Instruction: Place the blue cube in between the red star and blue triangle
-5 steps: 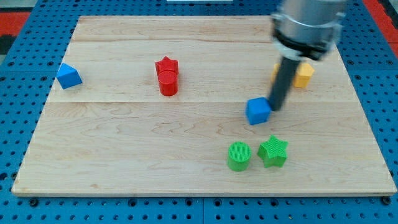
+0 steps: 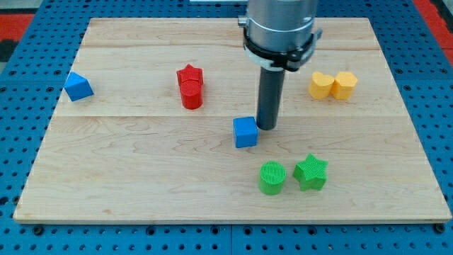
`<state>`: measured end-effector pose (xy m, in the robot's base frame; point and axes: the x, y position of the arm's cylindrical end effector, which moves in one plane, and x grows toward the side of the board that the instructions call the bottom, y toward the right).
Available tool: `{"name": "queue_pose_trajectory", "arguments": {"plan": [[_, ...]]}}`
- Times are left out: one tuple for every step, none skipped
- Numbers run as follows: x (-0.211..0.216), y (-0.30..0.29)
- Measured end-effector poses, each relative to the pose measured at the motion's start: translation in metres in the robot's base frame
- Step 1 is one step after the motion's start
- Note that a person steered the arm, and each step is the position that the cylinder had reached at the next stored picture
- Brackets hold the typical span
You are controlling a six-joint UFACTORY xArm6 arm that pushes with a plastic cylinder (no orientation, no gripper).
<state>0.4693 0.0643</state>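
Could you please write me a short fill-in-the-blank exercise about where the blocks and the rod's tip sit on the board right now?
1. My tip sits just to the view's ____ of the blue cube.
2. The red star touches a red ____.
3. The blue triangle lies near the board's ____ edge in the view.
4. The green star sits beside a ____ cylinder.

Missing words: right; cylinder; left; green
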Motion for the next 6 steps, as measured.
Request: {"name": "queue_pose_trajectory", "arguments": {"plan": [[0.027, -0.020], [0.008, -0.114], [-0.028, -0.147], [-0.034, -0.171], [-0.061, -0.186], [-0.076, -0.190]]}}
